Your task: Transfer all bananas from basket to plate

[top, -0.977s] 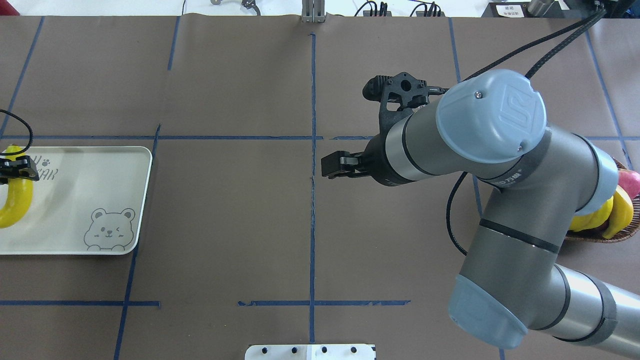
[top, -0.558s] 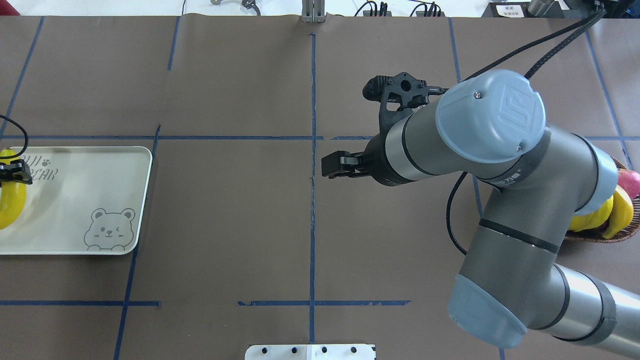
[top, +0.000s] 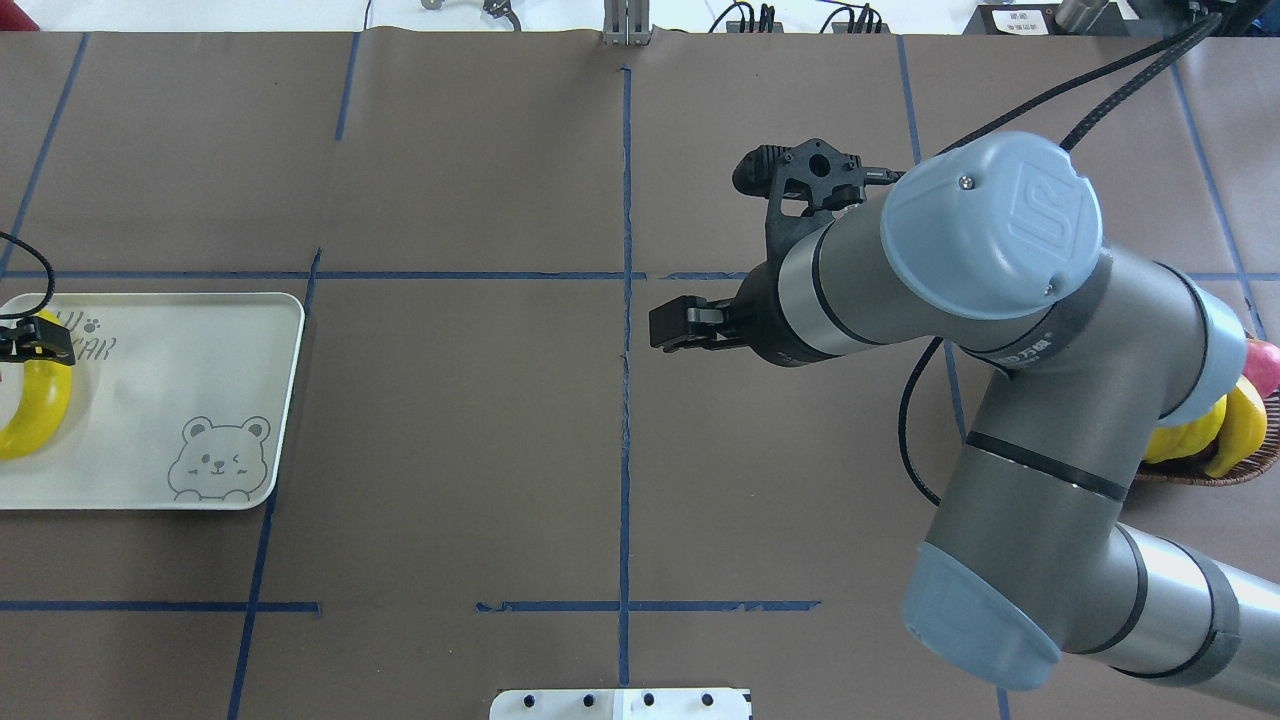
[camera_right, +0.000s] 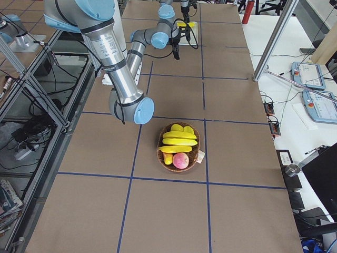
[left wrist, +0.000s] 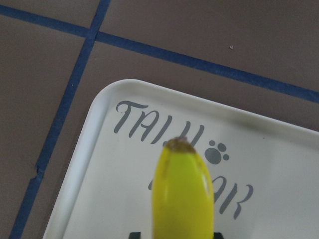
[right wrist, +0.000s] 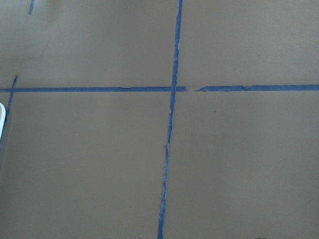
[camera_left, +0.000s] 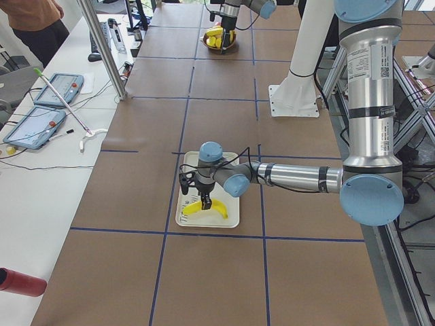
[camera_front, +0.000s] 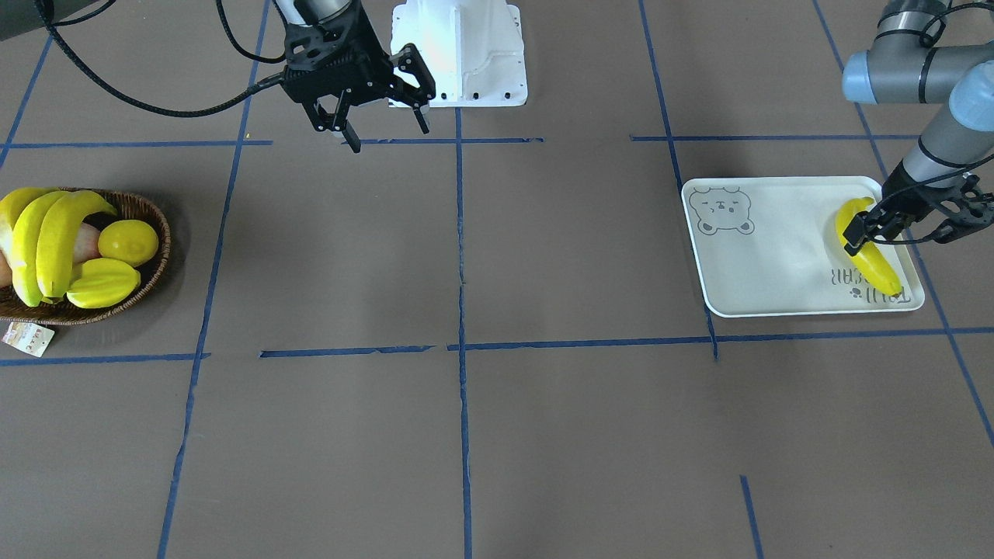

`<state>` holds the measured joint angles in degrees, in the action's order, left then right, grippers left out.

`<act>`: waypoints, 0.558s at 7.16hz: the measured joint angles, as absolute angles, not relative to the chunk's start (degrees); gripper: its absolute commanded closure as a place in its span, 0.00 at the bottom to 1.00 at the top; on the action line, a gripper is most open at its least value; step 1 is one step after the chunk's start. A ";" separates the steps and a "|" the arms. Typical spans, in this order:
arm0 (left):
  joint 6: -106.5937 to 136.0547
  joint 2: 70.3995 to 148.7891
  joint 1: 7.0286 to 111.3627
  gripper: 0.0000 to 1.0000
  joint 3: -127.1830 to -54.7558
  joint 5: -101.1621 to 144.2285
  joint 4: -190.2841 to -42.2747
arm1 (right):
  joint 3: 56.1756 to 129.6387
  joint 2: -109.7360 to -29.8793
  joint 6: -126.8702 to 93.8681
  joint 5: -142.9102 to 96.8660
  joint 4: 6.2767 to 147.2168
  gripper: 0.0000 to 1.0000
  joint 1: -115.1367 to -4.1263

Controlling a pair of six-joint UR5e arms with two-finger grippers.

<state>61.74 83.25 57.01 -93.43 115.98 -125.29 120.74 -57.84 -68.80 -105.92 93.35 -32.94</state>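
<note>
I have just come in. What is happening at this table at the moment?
Two robot arms are moving bananas from a basket to a plate. The left claw is opening around one banana at the lettered end of the plate; I cannot tell whether it already rests there. The right claw hangs open and empty over the table, away from the fruit. Three bananas lie in the basket beside a lemon.
</note>
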 measured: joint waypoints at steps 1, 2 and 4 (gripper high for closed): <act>61.71 83.28 57.34 0.00 -93.83 116.29 -125.18 | 121.48 -59.23 -67.39 -106.51 94.91 0.01 -34.53; 61.66 83.36 58.30 0.00 -94.54 117.27 -124.99 | 123.37 -61.66 -64.00 -106.92 97.27 0.00 -35.96; 61.55 83.64 62.26 0.00 -97.59 122.06 -124.77 | 128.05 -69.49 -55.63 -107.17 100.41 0.00 -39.26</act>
<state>61.55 83.64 62.26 -97.59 122.06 -124.77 128.05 -69.49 -55.63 -107.17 100.41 -39.26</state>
